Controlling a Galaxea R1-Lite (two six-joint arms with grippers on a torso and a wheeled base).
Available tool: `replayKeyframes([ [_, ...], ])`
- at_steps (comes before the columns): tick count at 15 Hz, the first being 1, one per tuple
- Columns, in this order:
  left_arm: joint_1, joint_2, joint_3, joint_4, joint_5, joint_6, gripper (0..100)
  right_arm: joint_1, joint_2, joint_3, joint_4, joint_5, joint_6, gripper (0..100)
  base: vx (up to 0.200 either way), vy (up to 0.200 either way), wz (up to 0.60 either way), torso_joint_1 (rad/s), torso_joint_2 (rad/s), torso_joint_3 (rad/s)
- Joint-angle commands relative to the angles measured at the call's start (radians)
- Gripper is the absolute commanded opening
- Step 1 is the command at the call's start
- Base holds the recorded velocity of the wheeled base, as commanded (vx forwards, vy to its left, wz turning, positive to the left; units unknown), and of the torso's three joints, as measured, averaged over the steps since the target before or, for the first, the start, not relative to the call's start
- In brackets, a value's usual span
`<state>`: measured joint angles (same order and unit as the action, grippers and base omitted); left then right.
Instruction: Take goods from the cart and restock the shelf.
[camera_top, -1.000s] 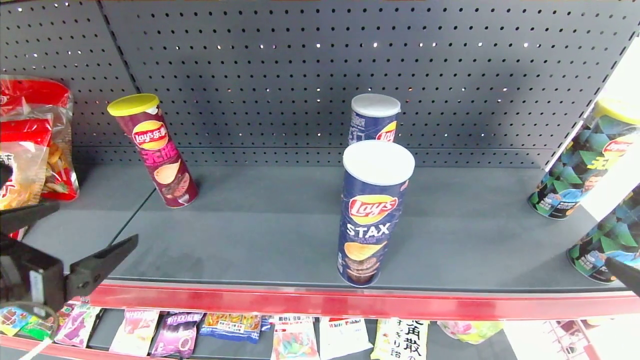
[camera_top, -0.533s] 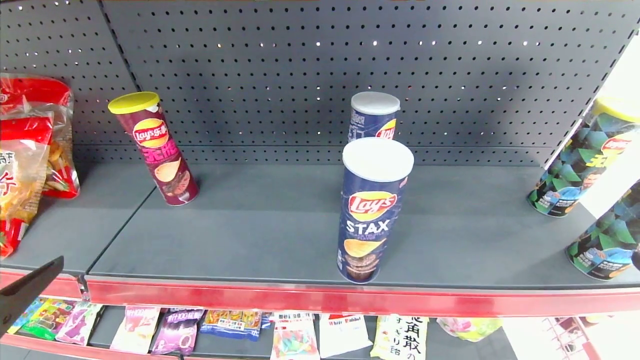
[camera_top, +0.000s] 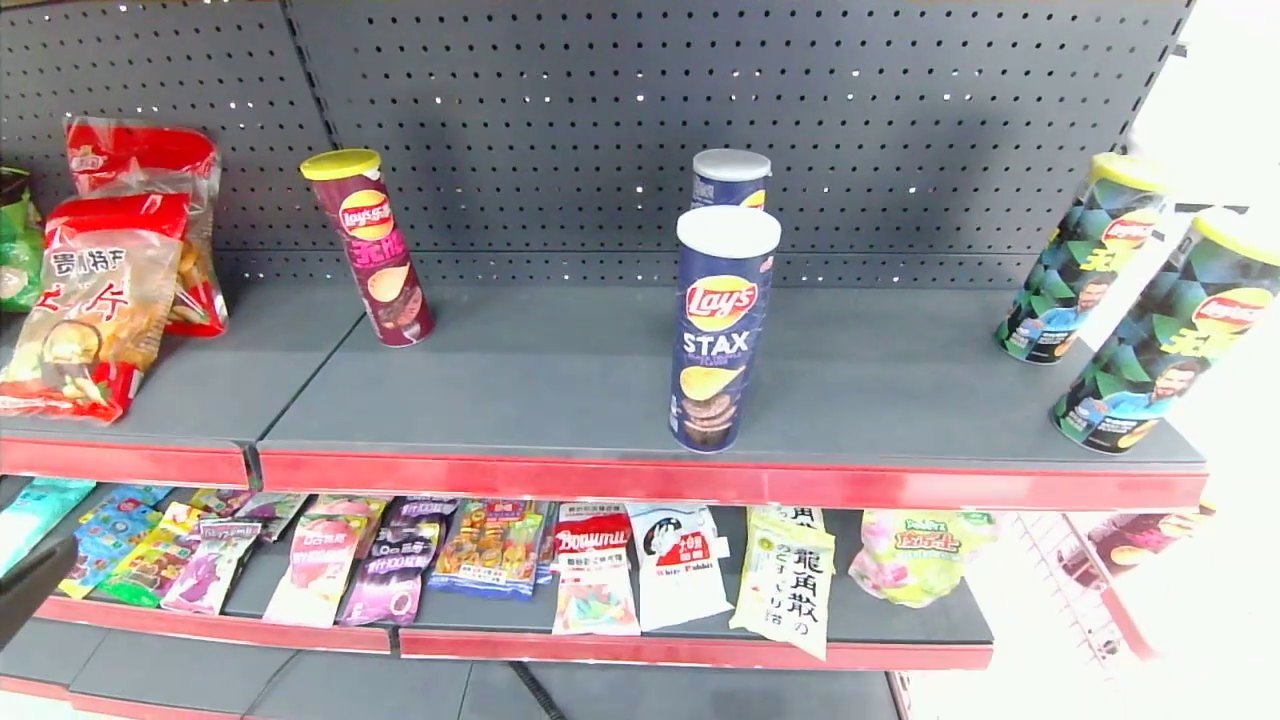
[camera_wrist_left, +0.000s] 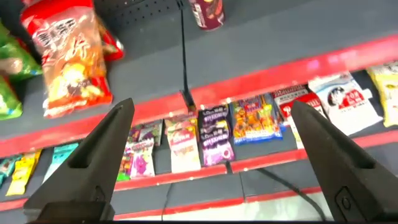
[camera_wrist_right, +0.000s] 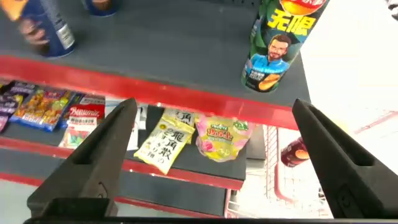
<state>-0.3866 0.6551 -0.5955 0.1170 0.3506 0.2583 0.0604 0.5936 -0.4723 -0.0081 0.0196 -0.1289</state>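
Shelf (camera_top: 560, 400) and goods lie ahead of both tools, which touch nothing. Nearest, the left tool (camera_wrist_left: 212, 104) has its two dark fingers spread wide with nothing between them, facing the left part of the shelving. The right tool (camera_wrist_right: 214, 102) is spread just as wide and empty, facing the right end.

Low down, the lower shelf (camera_top: 700, 652) carries a row of flat snack packets (camera_top: 500, 550) lying side by side behind its red lip. Just right of that row is the wire cart (camera_wrist_right: 267, 186), with a reddish can (camera_wrist_right: 291, 152) lying in it.

Above, the red front edge (camera_top: 700, 480) of the upper board runs across. A front blue can (camera_top: 722, 330) stands upright near this edge, about mid-shelf. At the right end a green-patterned can (camera_top: 1150, 340) with a yellow lid stands near the front, and a second green-patterned can (camera_top: 1070, 260) stands just beside it, farther in. On the left, red snack bags (camera_top: 95, 300) lean one behind another.

Farther back, a maroon can (camera_top: 370, 250) with a yellow lid stands well apart from the blue one. A rear blue can (camera_top: 731, 178) stands directly behind the front one, close to the pegboard wall (camera_top: 560, 100).
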Motion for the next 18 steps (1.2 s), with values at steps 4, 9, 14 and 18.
replayKeyframes([
  [4, 0.0, -0.015, 0.008, 0.0, 0.001, 0.001, 100, 0.004, 0.006, 0.001, -0.001, 0.003, -0.006, 100, 0.0, -0.05, 0.0, 0.004, 0.0, -0.001],
  [9, 0.0, -0.025, 0.017, -0.002, -0.001, 0.016, 100, 0.006, 0.011, 0.004, -0.001, 0.005, -0.008, 100, 0.0, -0.2, 0.0, 0.006, 0.0, 0.002],
  [14, 0.0, -0.031, 0.019, -0.002, -0.001, 0.024, 100, 0.006, 0.017, 0.009, -0.001, 0.007, -0.008, 100, 0.0, -0.2, 0.0, 0.003, 0.0, -0.001],
  [18, 0.0, -0.038, 0.019, -0.002, -0.001, 0.039, 100, 0.006, 0.028, 0.009, -0.001, 0.007, -0.008, 100, 0.0, -0.2, 0.0, 0.004, 0.0, 0.001],
])
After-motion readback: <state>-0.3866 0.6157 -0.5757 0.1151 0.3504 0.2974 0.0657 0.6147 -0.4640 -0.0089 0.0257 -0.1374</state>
